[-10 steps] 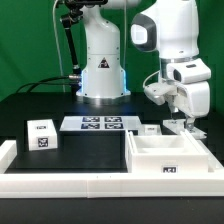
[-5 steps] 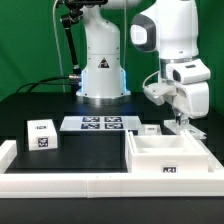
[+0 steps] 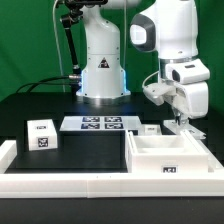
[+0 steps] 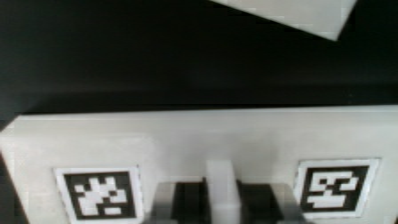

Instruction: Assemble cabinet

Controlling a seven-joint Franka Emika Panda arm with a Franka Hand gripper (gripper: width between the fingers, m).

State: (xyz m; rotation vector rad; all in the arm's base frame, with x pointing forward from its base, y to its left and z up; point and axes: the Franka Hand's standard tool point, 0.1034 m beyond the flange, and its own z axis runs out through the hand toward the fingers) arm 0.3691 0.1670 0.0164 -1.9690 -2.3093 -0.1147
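The large white box shell [image 3: 166,155] stands open-topped at the front on the exterior view's right, with a tag on its front wall. My gripper [image 3: 180,122] is low, just behind that shell. In the wrist view a flat white cabinet part [image 4: 196,140] with two tags fills the lower half of the frame. My dark fingers [image 4: 178,203] stand close on either side of a thin white ridge of it, so the gripper [image 4: 217,205] is shut on this part. A small white tagged block [image 3: 42,135] sits at the exterior view's left.
The marker board [image 3: 100,124] lies in the middle in front of the robot base. A small white piece [image 3: 148,129] lies beside it. The long white rail [image 3: 80,184] runs along the front. A corner of another white part [image 4: 294,15] shows in the wrist view.
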